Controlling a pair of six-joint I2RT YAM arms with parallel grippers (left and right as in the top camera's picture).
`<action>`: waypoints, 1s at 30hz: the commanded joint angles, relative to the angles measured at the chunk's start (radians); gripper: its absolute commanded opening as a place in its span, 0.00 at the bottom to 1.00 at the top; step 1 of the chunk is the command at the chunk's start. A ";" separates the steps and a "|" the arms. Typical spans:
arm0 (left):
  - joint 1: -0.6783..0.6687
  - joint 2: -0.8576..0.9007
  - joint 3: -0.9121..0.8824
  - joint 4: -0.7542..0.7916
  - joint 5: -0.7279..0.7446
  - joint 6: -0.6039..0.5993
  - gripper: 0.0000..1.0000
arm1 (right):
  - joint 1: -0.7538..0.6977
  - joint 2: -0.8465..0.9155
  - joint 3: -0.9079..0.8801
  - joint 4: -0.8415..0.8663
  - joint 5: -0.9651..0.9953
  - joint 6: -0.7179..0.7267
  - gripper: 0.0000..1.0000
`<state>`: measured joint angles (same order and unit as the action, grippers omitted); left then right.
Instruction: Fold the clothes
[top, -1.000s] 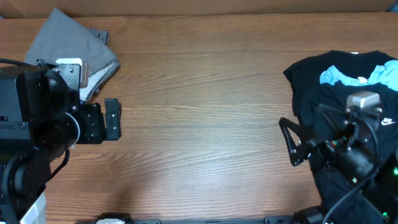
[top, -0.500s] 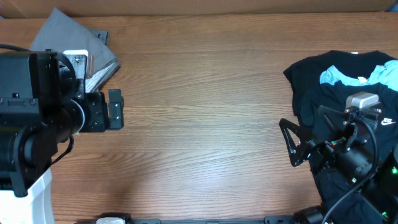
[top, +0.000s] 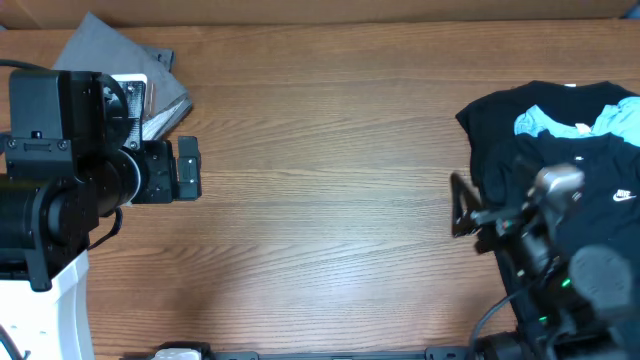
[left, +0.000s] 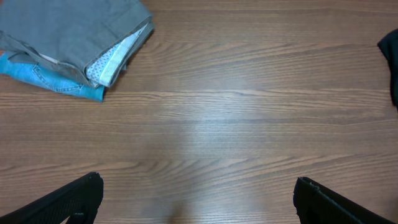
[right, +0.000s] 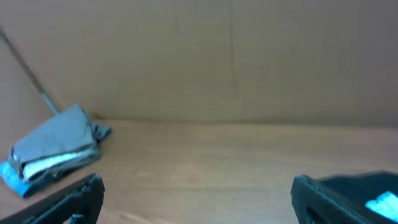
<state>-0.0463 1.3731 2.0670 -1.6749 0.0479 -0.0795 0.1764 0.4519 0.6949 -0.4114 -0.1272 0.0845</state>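
Folded grey shorts (top: 110, 60) lie at the far left of the table on light-blue denim (left: 50, 81); they also show in the left wrist view (left: 68, 28) and the right wrist view (right: 56, 143). A heap of black T-shirts (top: 560, 140) with a small white logo (top: 622, 196) and a light-blue garment (top: 550, 122) lies at the right. My left gripper (top: 186, 169) is open and empty, just right of the folded pile; its fingers show in its wrist view (left: 198, 193). My right gripper (top: 460, 205) is open and empty at the heap's left edge; its fingers show in its wrist view (right: 198, 193).
A brown cardboard wall (right: 236, 56) runs along the table's far edge. Bare wooden tabletop (top: 320, 190) lies between the two piles. The edge of the black heap shows at the right of the left wrist view (left: 390, 56).
The left arm has moved slightly up and right beside the folded pile. The right arm has swung and lowered, its gripper now a little lower at the heap's left edge.
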 joint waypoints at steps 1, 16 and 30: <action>-0.005 0.001 -0.003 0.003 -0.006 -0.022 1.00 | -0.006 -0.142 -0.206 0.127 -0.046 -0.006 1.00; -0.005 0.001 -0.003 0.003 -0.007 -0.022 1.00 | -0.006 -0.449 -0.687 0.355 -0.102 -0.003 1.00; -0.005 0.001 -0.003 0.003 -0.007 -0.022 1.00 | -0.006 -0.449 -0.687 0.354 -0.102 -0.003 1.00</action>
<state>-0.0463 1.3731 2.0670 -1.6752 0.0475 -0.0795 0.1764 0.0147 0.0181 -0.0643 -0.2287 0.0818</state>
